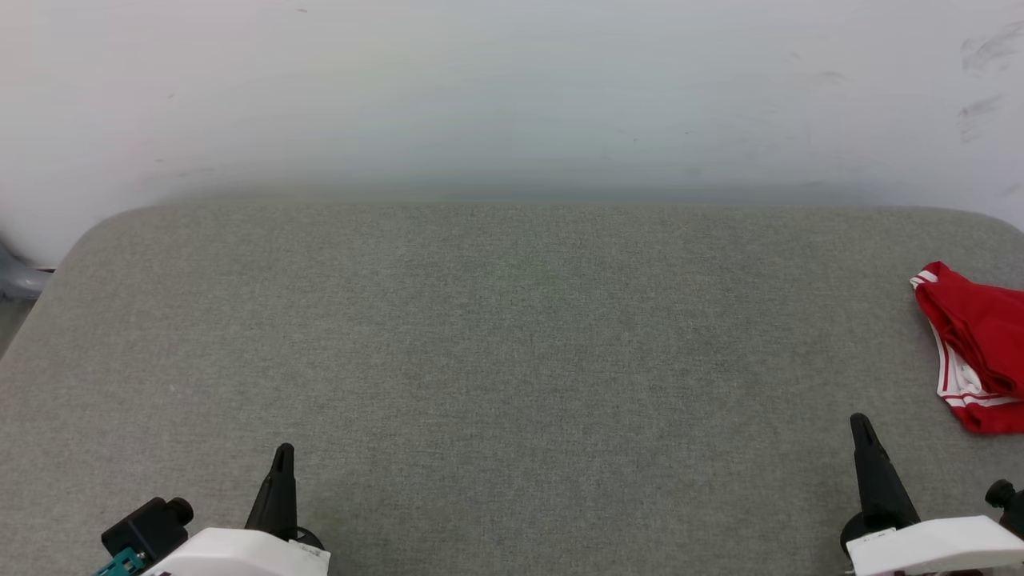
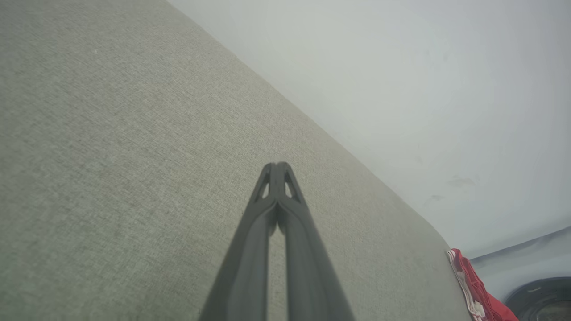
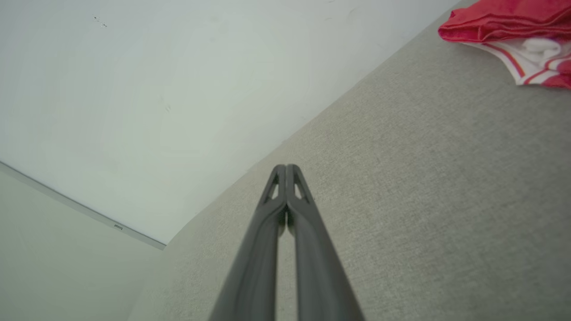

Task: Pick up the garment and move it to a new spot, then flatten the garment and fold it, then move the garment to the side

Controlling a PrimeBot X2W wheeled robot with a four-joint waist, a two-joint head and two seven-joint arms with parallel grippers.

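Note:
The garment (image 1: 976, 344) lies folded at the right edge of the grey padded table (image 1: 512, 352), red with white striped trim, partly cut off by the picture's edge. It also appears at the lower right of the left wrist view as the garment (image 2: 477, 294) and at the top right of the right wrist view as the garment (image 3: 513, 31). My right gripper (image 1: 861, 422) is shut and empty, a short way in front and left of it. My left gripper (image 1: 283, 453) hovers shut and empty at the lower left, far from the cloth. Both wrist views show my fingertips (image 2: 277, 167) (image 3: 285, 168) pressed together.
A pale wall (image 1: 512, 88) runs right behind the table's rounded far edge. A grey object (image 1: 16, 280) sticks out past the table's far left corner. A dark round thing (image 2: 542, 298) sits on the floor beyond the garment's end of the table.

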